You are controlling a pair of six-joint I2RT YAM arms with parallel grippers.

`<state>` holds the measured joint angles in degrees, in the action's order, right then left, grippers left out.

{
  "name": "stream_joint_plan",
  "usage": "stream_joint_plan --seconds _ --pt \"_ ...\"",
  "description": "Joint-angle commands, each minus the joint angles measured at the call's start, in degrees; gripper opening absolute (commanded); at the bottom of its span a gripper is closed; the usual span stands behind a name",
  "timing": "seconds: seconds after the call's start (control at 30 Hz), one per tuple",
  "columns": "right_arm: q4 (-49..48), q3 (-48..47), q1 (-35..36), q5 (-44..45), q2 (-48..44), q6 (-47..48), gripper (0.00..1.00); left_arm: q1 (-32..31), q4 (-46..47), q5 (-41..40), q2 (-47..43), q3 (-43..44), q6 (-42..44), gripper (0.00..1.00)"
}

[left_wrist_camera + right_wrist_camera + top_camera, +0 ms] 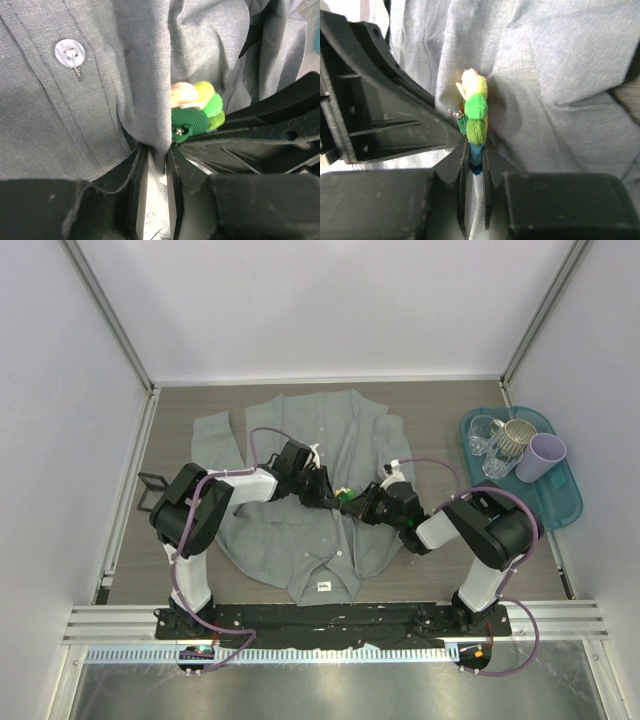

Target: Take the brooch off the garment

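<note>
Wood-grain table [430,410], white walls [330,310] — left pincer [157,152] pinching garment [75,110] | right pincer [475,150] pinching brooch [476,120]

Plain white walls [330,300] enclose a brown wood-grain table [440,400] — evenly lit, metal corner posts [108,315].

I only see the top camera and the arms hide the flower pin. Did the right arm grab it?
Observer: Yes. In the right wrist view, the right gripper has its fingers closed on the blue bottom petals of the brooch, which stands on edge against the cloth.
Operator: What's the left arm doing?
Observer: In the left wrist view, the left gripper pinches a raised fold of the garment right beside the brooch.
</note>
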<state>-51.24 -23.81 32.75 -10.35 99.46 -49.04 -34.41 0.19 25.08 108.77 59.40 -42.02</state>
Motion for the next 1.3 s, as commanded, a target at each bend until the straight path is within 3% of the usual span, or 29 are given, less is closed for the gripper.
stream_joint_plan --seconds 0.0,0.3,0.37,0.53,0.6,0.73,0.97,1.27 --pt "-6.9 0.3 0.7 -4.6 0.8 -0.7 0.01 0.0 0.0 -3.3 3.5 2.0 0.3 0.22" --pt "-8.7 0.8 0.7 -4.8 2.6 -1.9 0.01 0.0 -0.4 -4.2 3.9 1.2 0.1 0.17" --pt "-7.8 1.0 0.6 -4.2 2.2 -2.0 0.01 0.0 -0.5 -4.6 1.5 0.5 0.4 0.20" --pt "-3.1 1.2 0.1 -2.0 -1.5 -1.1 0.01 0.1 -2.0 -4.7 -7.0 -1.6 1.7 0.40" --pt "3.1 0.4 0.2 -0.1 -3.2 1.5 0.01 0.1 -2.3 -5.0 -9.4 -2.4 2.1 0.47" --pt "12.9 -2.8 0.5 2.9 -8.5 5.8 0.01 0.1 -3.4 -4.1 -12.4 -3.4 2.6 0.49" --pt "30.4 -9.5 3.2 9.6 -12.8 13.4 0.01 -0.6 5.3 1.6 -9.5 -8.0 -2.0 0.39" --pt "48.5 -15.6 8.5 24.9 -18.2 20.8 0.01 -0.9 10.8 0.7 -7.0 -12.9 -4.0 0.40"
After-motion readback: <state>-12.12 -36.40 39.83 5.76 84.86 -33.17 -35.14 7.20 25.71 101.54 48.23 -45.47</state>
